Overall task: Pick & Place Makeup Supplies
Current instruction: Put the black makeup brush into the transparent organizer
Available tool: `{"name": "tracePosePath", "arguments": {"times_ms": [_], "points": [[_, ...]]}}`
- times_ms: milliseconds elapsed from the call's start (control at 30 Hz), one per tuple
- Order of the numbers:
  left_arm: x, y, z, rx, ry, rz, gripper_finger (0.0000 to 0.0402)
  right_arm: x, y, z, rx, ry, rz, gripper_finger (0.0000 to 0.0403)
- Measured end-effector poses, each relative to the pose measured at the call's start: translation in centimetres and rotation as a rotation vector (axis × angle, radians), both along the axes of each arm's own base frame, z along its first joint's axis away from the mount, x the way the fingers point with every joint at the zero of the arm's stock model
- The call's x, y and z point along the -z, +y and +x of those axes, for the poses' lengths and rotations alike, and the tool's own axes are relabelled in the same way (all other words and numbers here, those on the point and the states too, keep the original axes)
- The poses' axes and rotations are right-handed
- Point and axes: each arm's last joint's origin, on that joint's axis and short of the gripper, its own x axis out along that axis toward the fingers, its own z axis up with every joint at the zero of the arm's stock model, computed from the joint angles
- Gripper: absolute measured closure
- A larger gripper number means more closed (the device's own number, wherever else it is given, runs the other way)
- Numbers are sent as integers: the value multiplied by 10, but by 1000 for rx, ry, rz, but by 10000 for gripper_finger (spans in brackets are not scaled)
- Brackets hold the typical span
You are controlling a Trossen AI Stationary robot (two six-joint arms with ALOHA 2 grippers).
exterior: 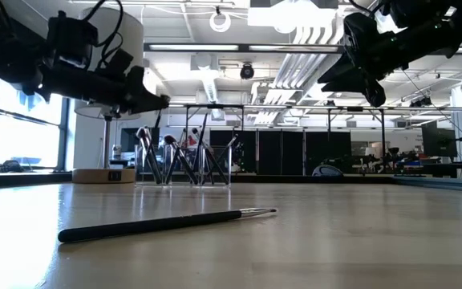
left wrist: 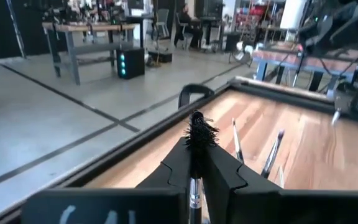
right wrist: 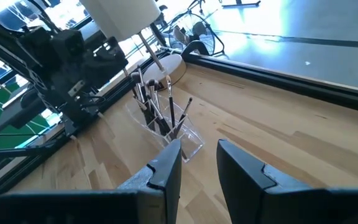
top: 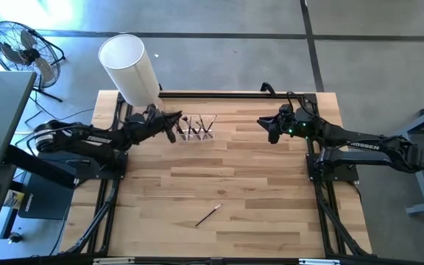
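A clear holder (top: pixel 197 134) stands near the table's far edge, with several makeup brushes (exterior: pixel 184 156) upright in it, leaning on its walls with their bristles up. My left gripper (top: pixel 174 126) hovers just left of the holder, above the table, shut on one brush (left wrist: pixel 197 134). Another brush (top: pixel 208 215) lies flat on the table near the front. My right gripper (top: pixel 266 126) waits open to the right of the holder, its fingers (right wrist: pixel 166 165) around nothing. My left gripper pinches the brush between its two fingers near the bristle end, on the silver ferrule (left wrist: pixel 194 186). The brush stands upright across the fingers, and its dark bristle tuft (left wrist: pixel 199 130) sticks up above the fingertips. The fingers point level toward the holder. The brush is clear of the table.
A tall white cylinder (top: pixel 129 68) stands at the far left corner, just behind my left arm. A black rail (top: pixel 219 93) runs along the far edge. A floor fan (top: pixel 20 48) stands off the table. Bare wood (top: pixel 256 191) spreads across the middle and front.
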Motion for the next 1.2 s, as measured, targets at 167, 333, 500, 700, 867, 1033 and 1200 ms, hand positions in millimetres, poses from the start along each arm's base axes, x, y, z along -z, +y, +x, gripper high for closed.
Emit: {"name": "tracePosePath", "arguments": {"times_ms": [167, 333, 500, 700, 867, 1033, 1200], "points": [[7, 1, 2, 1, 41, -20, 369, 0, 0, 0, -2, 0, -1, 307], [7, 1, 2, -1, 19, -52, 356, 0, 1, 0, -25, 0, 0, 307], [7, 1, 2, -4, -26, -117, 329, 0, 1, 0, -41, 10, -20, 307], [7, 0, 2, 18, -59, -171, 276, 1, 3, 1, -106, 17, -22, 307], [7, 0, 3, 25, -64, -178, 243, 4, 5, 0, -163, 41, 5, 307], [-12, 4, 9, -6, -124, -135, 248, 9, 7, -1, -210, 88, 48, 307], [-30, 9, 19, -15, -69, -101, 258, 12, 8, -2, -250, 115, 69, 307]]}}
